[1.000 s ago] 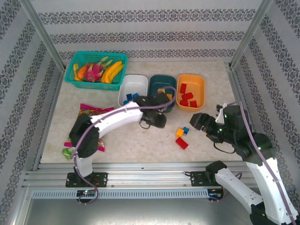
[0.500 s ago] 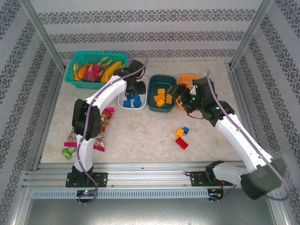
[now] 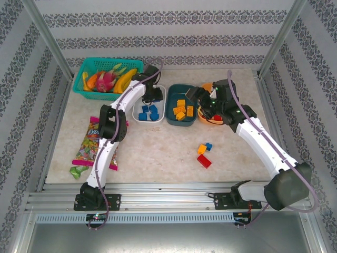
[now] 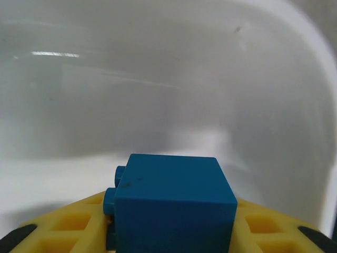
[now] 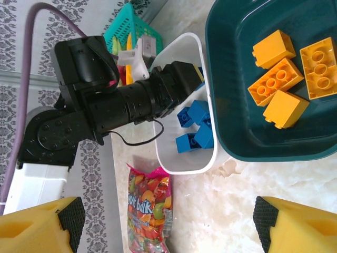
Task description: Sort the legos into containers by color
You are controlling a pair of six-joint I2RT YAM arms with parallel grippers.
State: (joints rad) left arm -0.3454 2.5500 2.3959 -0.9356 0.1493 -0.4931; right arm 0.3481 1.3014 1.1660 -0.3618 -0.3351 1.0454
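Gripping a blue lego (image 4: 174,203) tight in the left hand (image 3: 153,96), low over the floor of the white dish (image 4: 158,79). More blue ones (image 3: 149,112) already in there. Holding the right hand (image 5: 168,224) wide open and empty, close by the teal dish (image 5: 226,121) with its orange legos (image 5: 287,79). Out on the counter (image 3: 158,153), a loose red, orange and blue cluster (image 3: 204,154), well short of the orange dish (image 3: 207,86).

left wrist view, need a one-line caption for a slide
Left gripper clasping a blue brick above the inside of the white dish.
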